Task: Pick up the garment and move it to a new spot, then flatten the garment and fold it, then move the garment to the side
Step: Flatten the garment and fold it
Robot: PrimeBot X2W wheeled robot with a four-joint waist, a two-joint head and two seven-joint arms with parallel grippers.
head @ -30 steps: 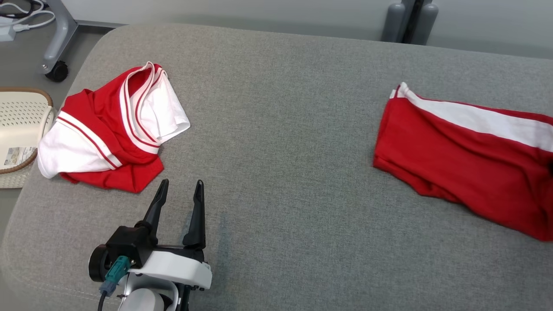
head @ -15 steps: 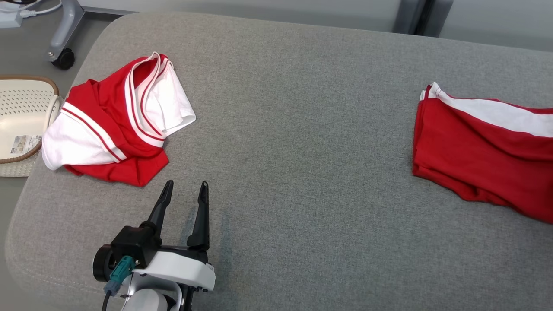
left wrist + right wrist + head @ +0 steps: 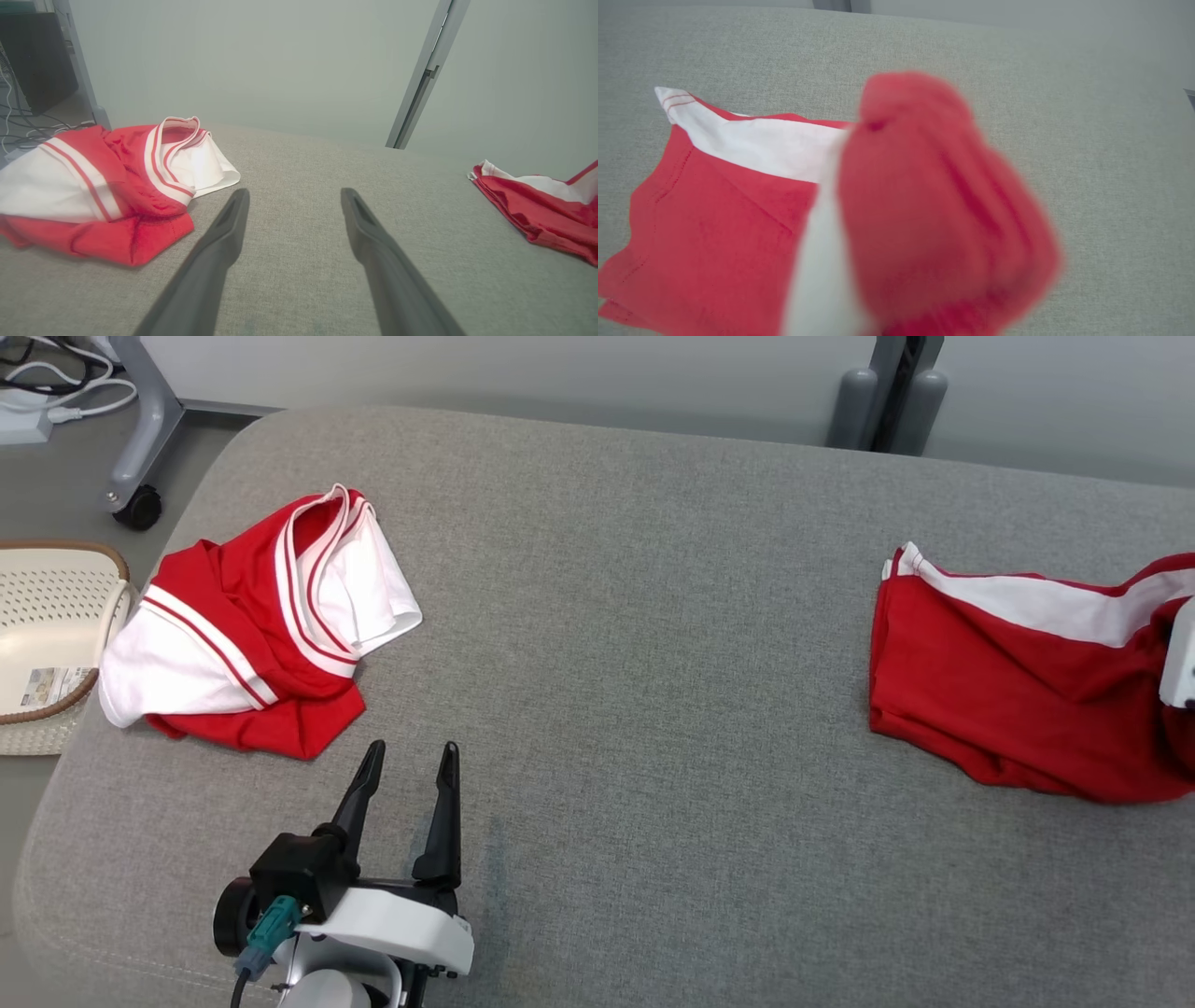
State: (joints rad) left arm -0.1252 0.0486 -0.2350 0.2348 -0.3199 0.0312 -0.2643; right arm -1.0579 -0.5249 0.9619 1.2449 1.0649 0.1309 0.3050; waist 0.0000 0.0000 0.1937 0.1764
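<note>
Garment, red with a white band, lies at the right side of the grey padded surface in the head view. Its left part is flat, and its right end rises in folds toward a pale part of the right arm at the picture's edge. Well apart, at the left, sits a crumpled red-and-white top, with a cream basket off the surface's left edge. The left end effector hovers near the robot, just beside that top without touching it, jaws wide and empty.

From the left wrist, the left end effector points across bare surface between the two clothes: the top to its left, the garment well off to its right.

From the right wrist, a blurred bunch of the garment hangs close before the lens, hiding the fingers. The right end effector is clamped narrow on that bunch, while the rest trails down onto the surface.

The cloth looks light, thin and limp, so from one pinch it will probably sag and drag rather than keep its shape. It should not slip or tear easily. For flattening, the hemmed corners are likely the best holds, such as the white-banded corner, one per end effector.
</note>
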